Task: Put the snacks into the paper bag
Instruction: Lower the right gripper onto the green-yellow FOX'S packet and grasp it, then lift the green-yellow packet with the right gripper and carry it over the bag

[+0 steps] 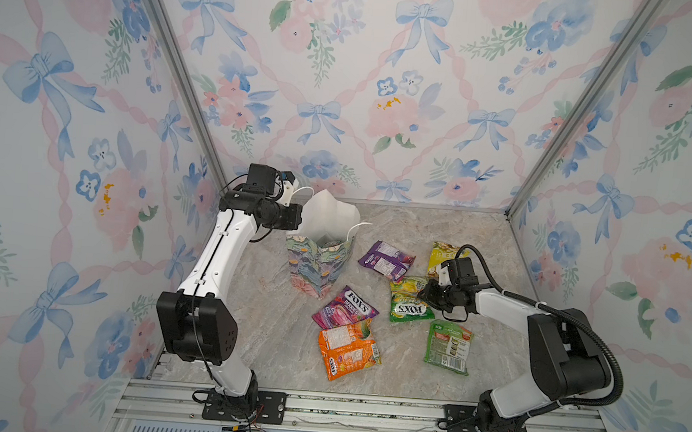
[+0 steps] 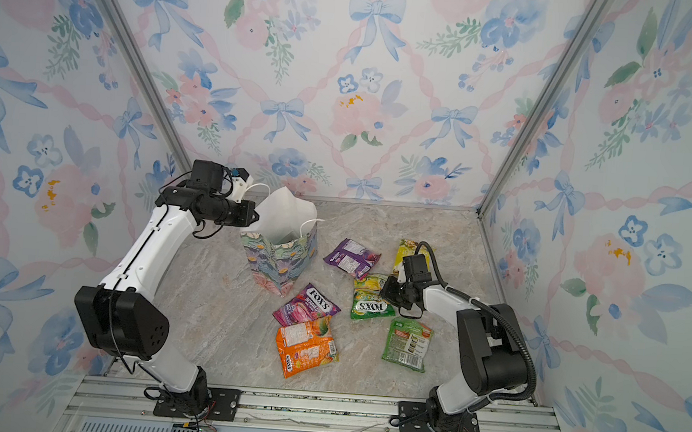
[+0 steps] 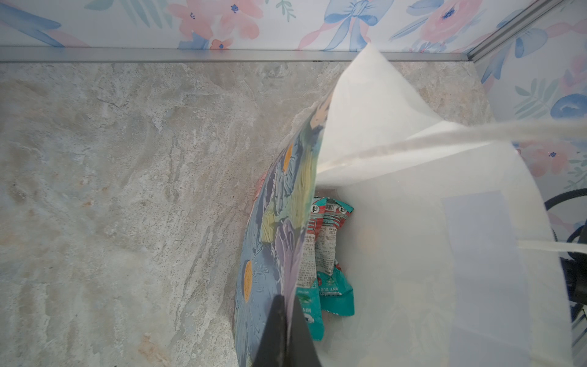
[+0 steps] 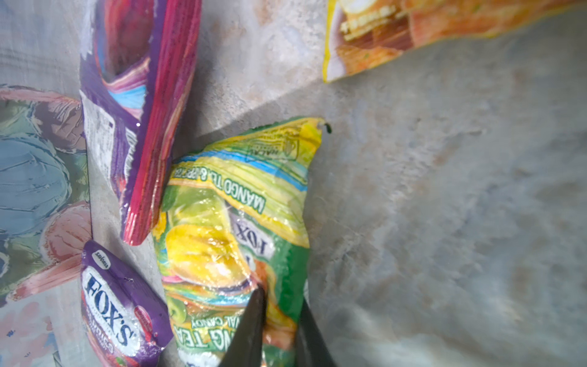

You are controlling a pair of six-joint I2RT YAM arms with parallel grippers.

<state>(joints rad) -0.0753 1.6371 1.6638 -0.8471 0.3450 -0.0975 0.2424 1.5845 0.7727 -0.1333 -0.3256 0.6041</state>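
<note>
The paper bag (image 1: 319, 261) stands upright at the back left of the marble table, mouth open. My left gripper (image 3: 287, 305) is shut on its left wall near the rim, seen in a top view too (image 1: 296, 217). Two teal packets (image 3: 332, 254) lie inside the bag. My right gripper (image 4: 281, 302) is closing on the edge of a green-yellow FOX'S packet (image 4: 235, 206), which lies on the table (image 1: 407, 302). Loose on the table are a purple packet (image 1: 387, 259), a purple FOX'S packet (image 1: 346, 306), an orange one (image 1: 347, 348), a green one (image 1: 448, 347) and a yellow one (image 1: 441, 253).
Floral walls with aluminium posts (image 1: 179, 76) close the table in on three sides. A metal rail (image 1: 355, 413) carrying both arm bases runs along the front edge. The right arm's cable (image 1: 483, 260) loops over the yellow packet.
</note>
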